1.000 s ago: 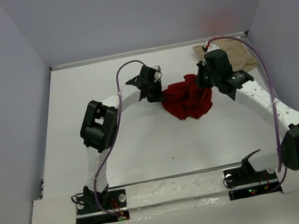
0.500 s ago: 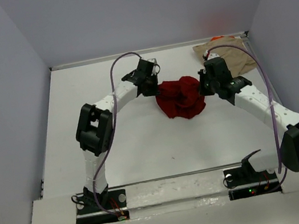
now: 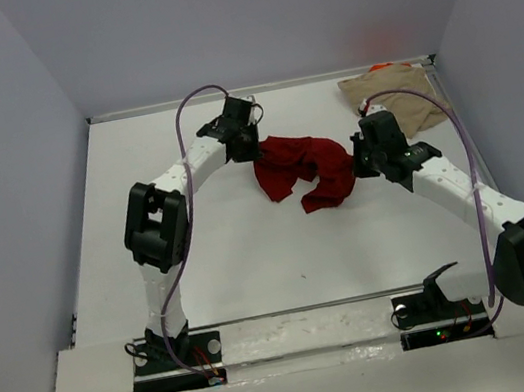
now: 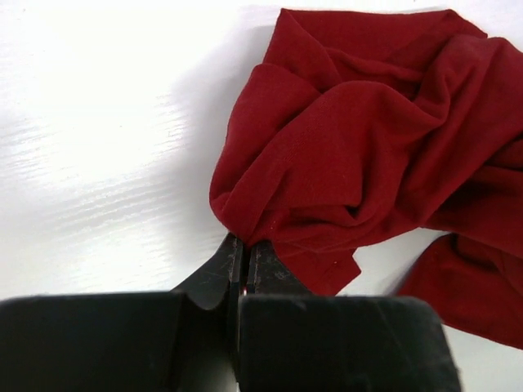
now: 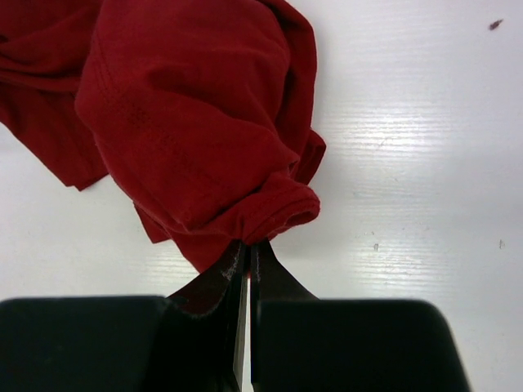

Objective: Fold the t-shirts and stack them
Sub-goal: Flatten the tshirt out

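Red t-shirt (image 3: 300, 167) gripped by left hand (image 4: 243, 249) and right hand (image 5: 248, 249).

shirt (image 3: 303, 170) at centre, second shirt (image 3: 397, 99) back-right corner

Entry — legible markings: none. No text, label, brand, number or sign can be read in the top, left wrist or right wrist view. The plain dark red cloth t-shirt (image 3: 309, 160), centre of the top frame, shows bare fabric only — no readable tag or print in either wrist close-up.
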